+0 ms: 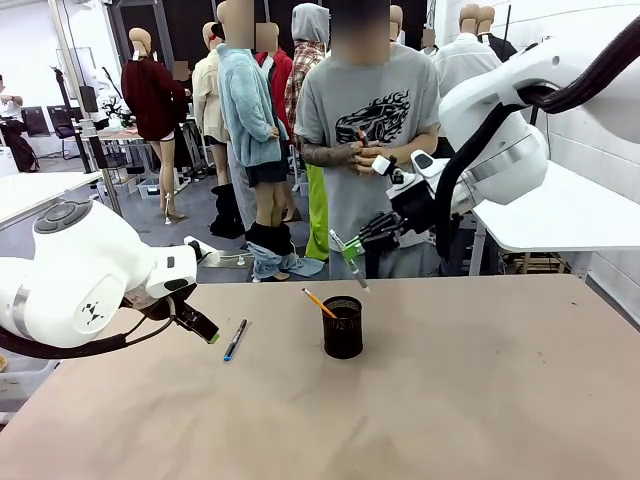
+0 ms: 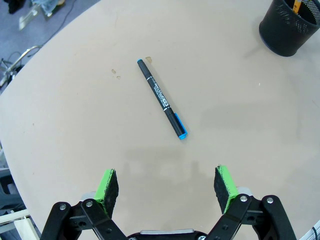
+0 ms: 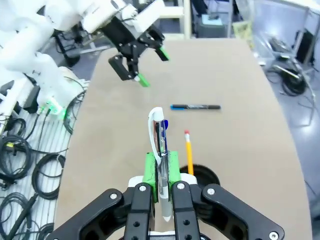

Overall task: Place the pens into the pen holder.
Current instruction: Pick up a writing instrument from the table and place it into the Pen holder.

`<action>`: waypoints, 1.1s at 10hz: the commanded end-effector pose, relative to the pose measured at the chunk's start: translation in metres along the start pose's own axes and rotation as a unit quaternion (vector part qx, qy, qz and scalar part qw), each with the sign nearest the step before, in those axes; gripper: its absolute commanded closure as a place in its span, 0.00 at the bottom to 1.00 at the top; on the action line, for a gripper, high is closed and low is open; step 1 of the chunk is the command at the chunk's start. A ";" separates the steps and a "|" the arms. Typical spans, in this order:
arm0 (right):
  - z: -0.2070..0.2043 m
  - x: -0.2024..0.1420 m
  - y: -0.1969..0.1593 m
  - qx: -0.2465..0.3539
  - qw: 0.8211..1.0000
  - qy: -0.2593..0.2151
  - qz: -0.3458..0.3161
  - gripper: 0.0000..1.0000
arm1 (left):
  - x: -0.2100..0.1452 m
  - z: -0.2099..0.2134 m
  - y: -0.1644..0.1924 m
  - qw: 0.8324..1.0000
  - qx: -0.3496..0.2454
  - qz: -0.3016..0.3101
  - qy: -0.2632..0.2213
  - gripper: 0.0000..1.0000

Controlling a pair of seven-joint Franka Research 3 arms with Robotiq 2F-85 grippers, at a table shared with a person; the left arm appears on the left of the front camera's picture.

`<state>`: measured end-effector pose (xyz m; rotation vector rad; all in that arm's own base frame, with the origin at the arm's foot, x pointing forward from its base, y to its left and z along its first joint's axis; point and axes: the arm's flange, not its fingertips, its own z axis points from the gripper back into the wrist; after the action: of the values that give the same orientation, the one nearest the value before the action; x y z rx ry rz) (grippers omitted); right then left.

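The black mesh pen holder [image 1: 343, 330] stands mid-table with the orange pen [image 1: 319, 302] leaning in it. Above and just in front of it, my right gripper [image 1: 351, 248] is shut on the silvery-grey pen [image 1: 356, 270], which tilts down toward the holder. In the right wrist view that silvery-grey pen [image 3: 160, 140] sits between the green pads of the right gripper [image 3: 161, 167], above the pen holder [image 3: 204, 176] and the orange pen [image 3: 189, 152]. The dark pen with a blue end [image 1: 235, 340] [image 2: 162, 98] lies flat on the table. My left gripper [image 1: 203, 328] [image 2: 166, 185] hovers open just short of it, holding nothing.
A person in a grey T-shirt [image 1: 368, 120] stands at the far edge with hands together. The brown table [image 1: 450, 400] has free room in front and to the right. The pen holder [image 2: 289, 27] appears at the top right of the left wrist view.
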<state>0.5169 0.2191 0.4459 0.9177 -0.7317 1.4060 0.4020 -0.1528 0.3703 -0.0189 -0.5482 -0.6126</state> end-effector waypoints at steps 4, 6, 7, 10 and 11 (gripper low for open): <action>-0.042 0.017 -0.040 0.024 1.000 0.019 0.003 1.00 | 0.000 0.001 0.002 1.000 0.000 0.002 -0.001 0.00; -0.054 0.015 -0.058 0.028 0.999 0.031 -0.014 1.00 | 0.000 0.001 0.002 1.000 0.000 0.002 -0.001 0.00; -0.056 0.013 -0.065 0.024 0.999 0.034 -0.019 1.00 | 0.000 0.001 0.002 1.000 0.000 0.002 -0.001 0.00; -0.058 -0.003 -0.079 0.030 0.998 0.041 -0.041 1.00 | 0.000 0.001 0.002 1.000 0.000 0.002 -0.001 0.00; -0.059 -0.010 -0.086 0.041 0.997 0.045 -0.048 1.00 | 0.000 0.001 0.002 1.000 0.000 0.002 -0.001 0.00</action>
<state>0.5850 0.2681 0.4017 0.9277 -0.5984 1.3975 0.4020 -0.1528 0.3703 -0.0188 -0.5482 -0.6128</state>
